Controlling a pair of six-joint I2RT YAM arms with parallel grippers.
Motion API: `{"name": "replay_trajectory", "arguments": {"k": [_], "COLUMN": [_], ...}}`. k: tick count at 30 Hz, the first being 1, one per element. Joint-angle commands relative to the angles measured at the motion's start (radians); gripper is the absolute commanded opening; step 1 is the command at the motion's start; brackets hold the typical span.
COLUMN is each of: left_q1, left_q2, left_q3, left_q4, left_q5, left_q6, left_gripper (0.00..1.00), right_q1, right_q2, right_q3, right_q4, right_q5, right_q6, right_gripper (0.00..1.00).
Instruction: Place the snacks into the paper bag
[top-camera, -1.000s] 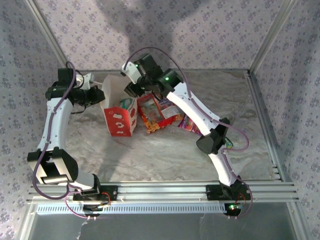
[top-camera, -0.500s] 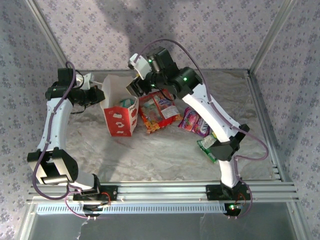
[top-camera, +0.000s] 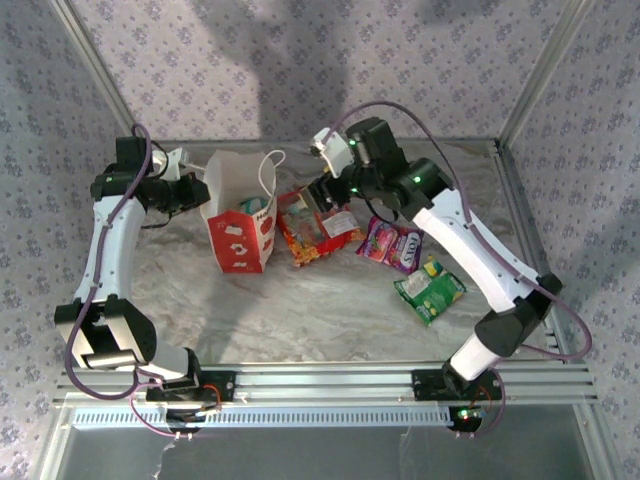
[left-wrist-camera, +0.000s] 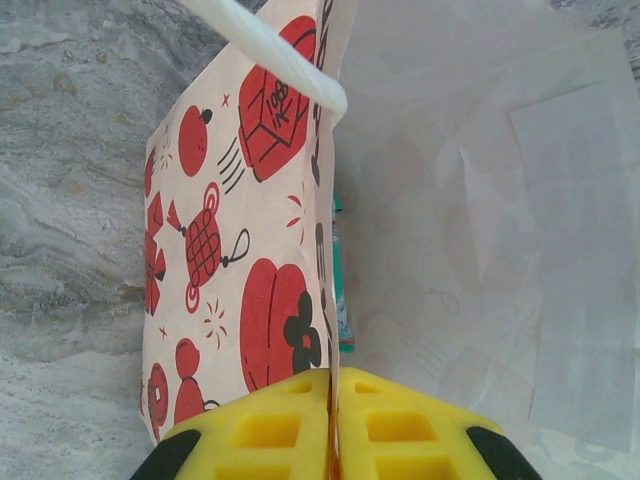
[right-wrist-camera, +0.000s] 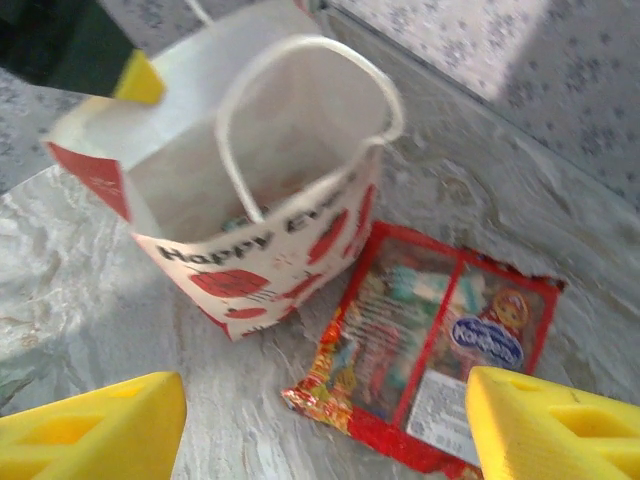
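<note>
Right pincer (right-wrist-camera: 327, 390) withdrawn from "Happy" paper bag (right-wrist-camera: 262, 262), agape, empty; left pincer (left-wrist-camera: 333, 400) clamps rim.

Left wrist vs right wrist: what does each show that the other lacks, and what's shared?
Left wrist: the left tool seen closed pad to pad on the wall of the paper bag, and the bag's red-printed side up close. Right wrist: the right tool open, the large red packet flat beside the bag, and the bag's open mouth. Shared: the bag, its cord handle, and the marbled table.
</note>
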Motion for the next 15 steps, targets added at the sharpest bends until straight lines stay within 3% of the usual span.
{"name": "replay_trajectory", "arguments": {"k": [1,7,15], "left_q1": [0.004,0.004,0.004], "left_q2": [-0.023,-0.022,-0.022], "left_q3": [0.023,0.031,0.026], "left_q4": [-0.04,-0.049,-0.053], "left_q5": [-0.008,-0.013,-0.025], "left_q6": [0.014,0.02,0.024], "left_gripper": [0.1,0.11,0.11], "right_q1": [-0.054,-0.152,-0.23], "right_q2": [-0.035,0.033,0.222], "right_q3": [-0.079,-0.141,-0.068], "right_q4": [0.041,0.033,0.017], "right_q5": [-0.012,-0.056,-0.093], "right_q6": [0.06,0.084,0.086], "right_gripper": [0.76,0.75,0.78]}}
